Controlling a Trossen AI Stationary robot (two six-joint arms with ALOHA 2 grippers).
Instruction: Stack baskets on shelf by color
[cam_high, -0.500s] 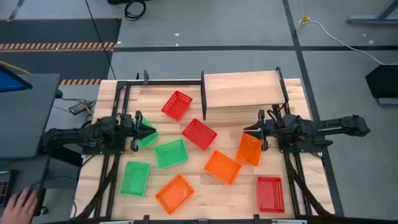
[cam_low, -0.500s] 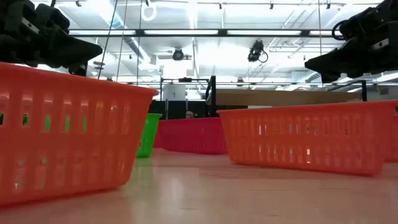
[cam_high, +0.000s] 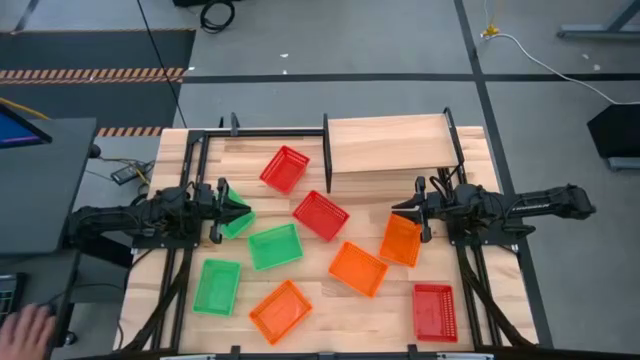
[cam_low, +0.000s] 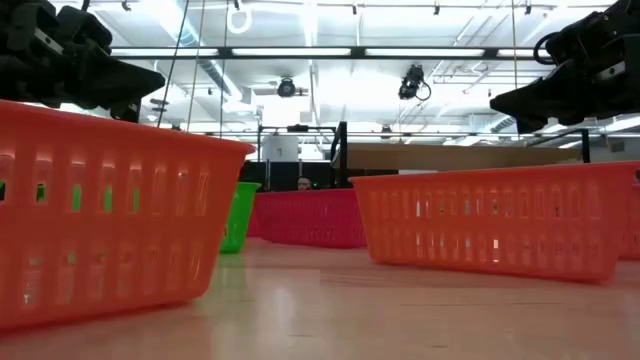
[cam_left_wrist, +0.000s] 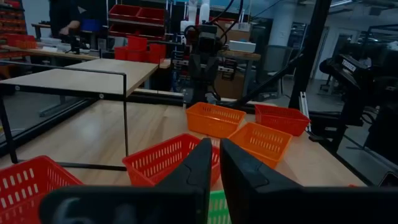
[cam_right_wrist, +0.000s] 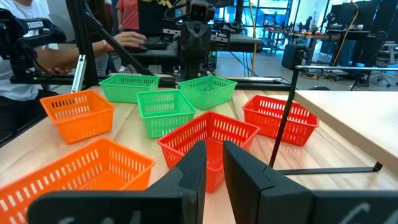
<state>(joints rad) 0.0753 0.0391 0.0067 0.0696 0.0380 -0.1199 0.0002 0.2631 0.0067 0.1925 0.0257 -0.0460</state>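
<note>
The shelf (cam_high: 390, 143) stands bare at the table's back right. In the high view three red baskets (cam_high: 321, 215), three orange baskets (cam_high: 357, 268) and three green baskets (cam_high: 275, 246) lie scattered singly on the tabletop. My left gripper (cam_high: 240, 212) hovers over the rearmost green basket (cam_high: 236, 224), shut and empty; its own view (cam_left_wrist: 216, 144) looks over a red basket (cam_left_wrist: 165, 160). My right gripper (cam_high: 397, 210) hovers just behind an orange basket (cam_high: 401, 240), slightly open and empty; its own view (cam_right_wrist: 214, 146) looks over a red basket (cam_right_wrist: 208, 134).
A black frame rail (cam_high: 270, 131) runs along the table's back edge. A person's hand (cam_high: 25, 325) shows off the table at the front left. People (cam_right_wrist: 25, 37) stand beyond the table in the right wrist view. Large orange baskets (cam_low: 100, 210) fill the low view's foreground.
Both arms and all baskets have stayed put. The person's hand at the front left has shifted slightly towards the picture's edge.
</note>
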